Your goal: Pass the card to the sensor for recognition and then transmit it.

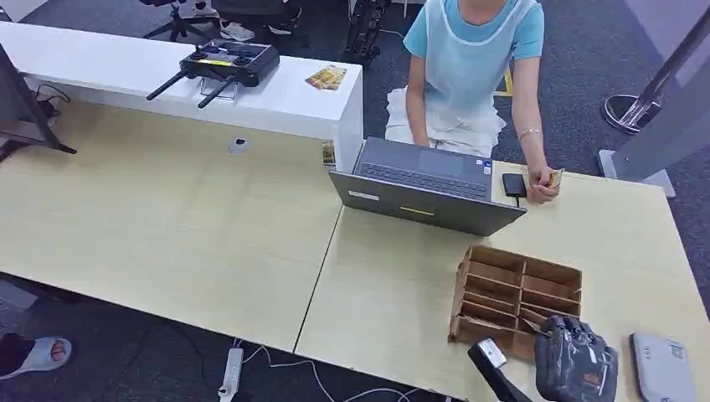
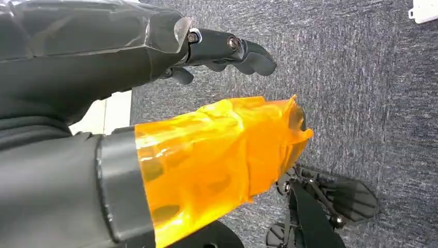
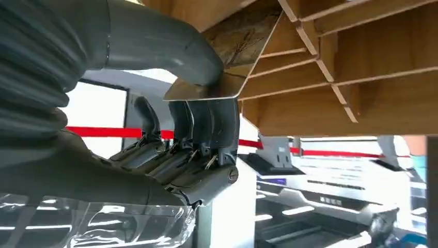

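My right hand (image 1: 576, 360) is at the near right corner of the wooden card rack (image 1: 515, 297). In the right wrist view the right hand (image 3: 170, 129) pinches a brownish picture card (image 3: 248, 41) between thumb and fingers, with the card's far end still inside a slot of the rack (image 3: 361, 62). A small black sensor (image 1: 514, 185) lies on the table to the right of the laptop (image 1: 427, 184). A person's hand (image 1: 542, 186) beside the sensor holds another card (image 1: 553, 177). My left hand (image 2: 129, 57) hangs over the carpet, fingers close together, holding nothing.
A person sits behind the table at the laptop. A flat grey device (image 1: 661, 364) lies at the table's near right corner. A white counter (image 1: 276, 100) at the back left carries a black controller (image 1: 226, 60) and a card (image 1: 326, 77).
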`<state>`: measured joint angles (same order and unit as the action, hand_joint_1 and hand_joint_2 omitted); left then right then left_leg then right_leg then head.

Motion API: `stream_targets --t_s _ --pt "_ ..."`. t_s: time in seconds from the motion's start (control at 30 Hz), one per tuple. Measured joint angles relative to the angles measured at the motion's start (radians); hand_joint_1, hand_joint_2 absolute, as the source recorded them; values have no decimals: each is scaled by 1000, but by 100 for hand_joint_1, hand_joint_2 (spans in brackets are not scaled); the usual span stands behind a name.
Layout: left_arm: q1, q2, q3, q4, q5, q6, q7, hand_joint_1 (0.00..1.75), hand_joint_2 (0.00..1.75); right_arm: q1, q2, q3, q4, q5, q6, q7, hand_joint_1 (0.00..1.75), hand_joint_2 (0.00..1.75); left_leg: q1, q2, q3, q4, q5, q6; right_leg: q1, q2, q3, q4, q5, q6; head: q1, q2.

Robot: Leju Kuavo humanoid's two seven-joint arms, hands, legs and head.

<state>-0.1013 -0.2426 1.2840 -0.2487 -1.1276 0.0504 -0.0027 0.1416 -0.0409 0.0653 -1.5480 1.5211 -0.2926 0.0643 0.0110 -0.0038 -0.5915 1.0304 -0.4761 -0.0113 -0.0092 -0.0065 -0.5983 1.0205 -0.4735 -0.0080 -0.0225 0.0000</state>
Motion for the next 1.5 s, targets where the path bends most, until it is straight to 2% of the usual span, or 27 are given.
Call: stream_targets --t_s 0.2,0.27,0.33,0.53,0.67,0.77,0.97,1.03,1.23,1.5 --pt "0 0 0 0 7 -2 -5 0 0 5 78 -96 -24 -217 21 -218 145 175 0 0 0 0 0 0 0 0 0 0 0 0 0 0" --pt "0 0 0 0 10 -2 -8 0 0 10 95 -119 -42 -292 34 -272 148 175 0 0 0 0 0 0 0 0 0 0 0 0 0 0" --pt "0 0 0 0 11 -3 -8 0 0 15 109 -136 -59 -326 42 -298 148 175 0 0 0 0 0 0 0 0 0 0 0 0 0 0" --pt "0 0 0 0 12 -4 -8 0 0 27 129 -173 -108 -371 46 -335 154 175 0 0 0 0 0 0 0 0 0 0 0 0 0 0" --pt "0 0 0 0 12 -4 -8 0 0 34 133 -187 -140 -388 53 -351 171 175 0 0 0 0 0 0 0 0 0 0 0 0 0 0" --pt "0 0 0 0 13 -5 -8 0 0 38 134 -189 -157 -426 61 -375 175 175 0 0 0 0 0 0 0 0 0 0 0 0 0 0" --pt "0 2 0 0 11 -12 -8 0 0 39 134 -187 -209 -542 105 -447 171 175 0 0 0 0 0 0 0 0 0 0 0 0 0 0" --pt "0 2 0 0 5 -15 -8 0 0 36 134 -178 -221 -546 111 -460 173 175 0 0 0 0 0 0 0 0 0 0 0 0 0 0" --pt "0 6 -1 0 -7 -22 -8 0 0 -1 122 -138 -235 -523 89 -459 175 175 0 0 0 0 0 0 0 0 0 0 0 0 0 0" --pt "0 13 -3 0 -13 -31 -9 0 0 -91 57 -68 -239 -485 74 -431 175 175 0 1 0 0 0 0 0 0 0 0 0 0 -1 0"
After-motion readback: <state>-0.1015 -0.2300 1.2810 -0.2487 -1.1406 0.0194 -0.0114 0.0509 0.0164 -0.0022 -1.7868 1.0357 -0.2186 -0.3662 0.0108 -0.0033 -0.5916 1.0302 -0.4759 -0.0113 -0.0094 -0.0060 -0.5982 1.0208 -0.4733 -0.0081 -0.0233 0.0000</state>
